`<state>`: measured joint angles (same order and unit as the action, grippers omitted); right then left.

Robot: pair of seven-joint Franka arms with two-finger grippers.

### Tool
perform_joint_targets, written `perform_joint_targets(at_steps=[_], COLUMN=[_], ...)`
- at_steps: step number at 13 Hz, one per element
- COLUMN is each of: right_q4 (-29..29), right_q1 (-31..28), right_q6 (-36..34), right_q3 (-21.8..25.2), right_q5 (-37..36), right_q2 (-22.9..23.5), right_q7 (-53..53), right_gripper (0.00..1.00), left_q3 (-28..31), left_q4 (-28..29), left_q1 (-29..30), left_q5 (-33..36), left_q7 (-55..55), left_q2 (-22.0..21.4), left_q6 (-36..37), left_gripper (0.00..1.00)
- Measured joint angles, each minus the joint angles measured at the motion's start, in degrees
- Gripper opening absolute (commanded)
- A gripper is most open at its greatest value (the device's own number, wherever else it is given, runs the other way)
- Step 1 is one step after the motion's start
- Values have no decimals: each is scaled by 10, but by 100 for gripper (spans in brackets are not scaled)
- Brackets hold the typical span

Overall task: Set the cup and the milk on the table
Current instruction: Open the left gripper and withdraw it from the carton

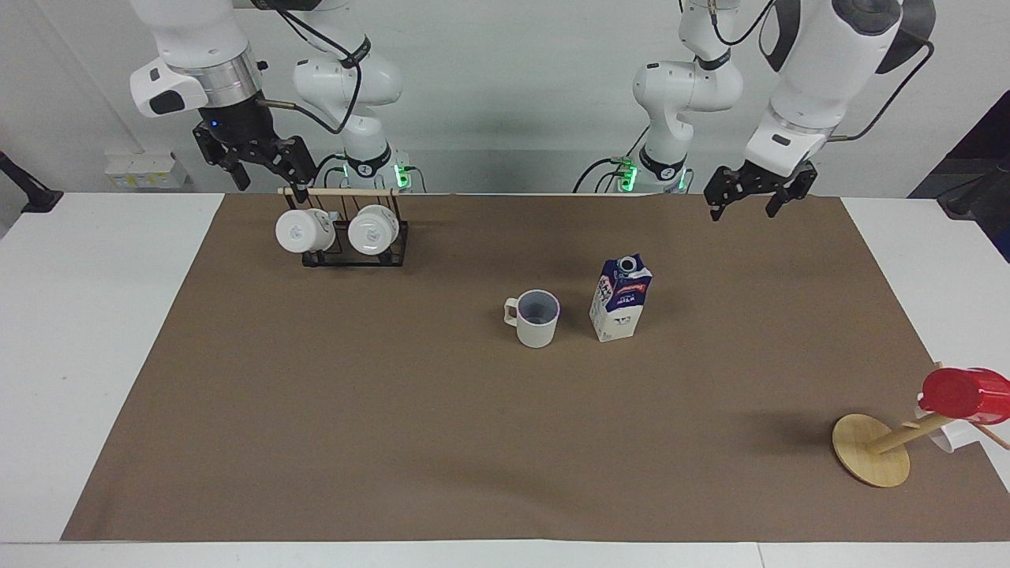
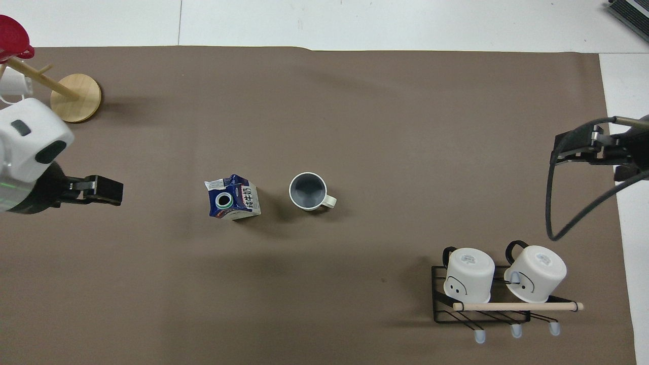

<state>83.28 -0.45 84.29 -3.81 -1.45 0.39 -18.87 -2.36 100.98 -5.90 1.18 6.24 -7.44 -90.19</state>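
Observation:
The cup (image 1: 538,319) (image 2: 307,191), off-white with a greyish-blue inside, stands upright near the middle of the brown mat on the table (image 1: 394,426) (image 2: 385,111). Beside it, toward the left arm's end, the milk (image 1: 621,300) (image 2: 233,197) stands upright, a blue and white carton with its round cap showing. My left gripper (image 1: 742,210) (image 2: 114,191) hangs open and empty in the air over the mat, well clear of the milk, toward the left arm's end. My right gripper (image 1: 272,186) (image 2: 556,152) waits open and empty above the mug rack's end of the table.
A black wire rack (image 1: 347,251) (image 2: 481,314) with a wooden rod holds two white mugs (image 1: 296,230) (image 2: 469,274) close to the robots at the right arm's end. A tilted wooden mug tree (image 1: 872,450) (image 2: 76,98) with a red cup (image 1: 959,392) (image 2: 12,38) stands at the left arm's end.

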Motion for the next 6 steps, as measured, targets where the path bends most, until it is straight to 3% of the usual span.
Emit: perform_joint_targets(at_steps=[6], right_q4=[0], right_q1=[0], right_q6=[0], right_q3=[2], right_q5=[0], right_q2=[0], right_q7=[0], right_gripper=[100], left_q3=[-3], left_q4=[-23], left_q1=[12], left_q5=[0], left_q7=[-19], left_q2=[-10], left_q6=[26], left_gripper=[100])
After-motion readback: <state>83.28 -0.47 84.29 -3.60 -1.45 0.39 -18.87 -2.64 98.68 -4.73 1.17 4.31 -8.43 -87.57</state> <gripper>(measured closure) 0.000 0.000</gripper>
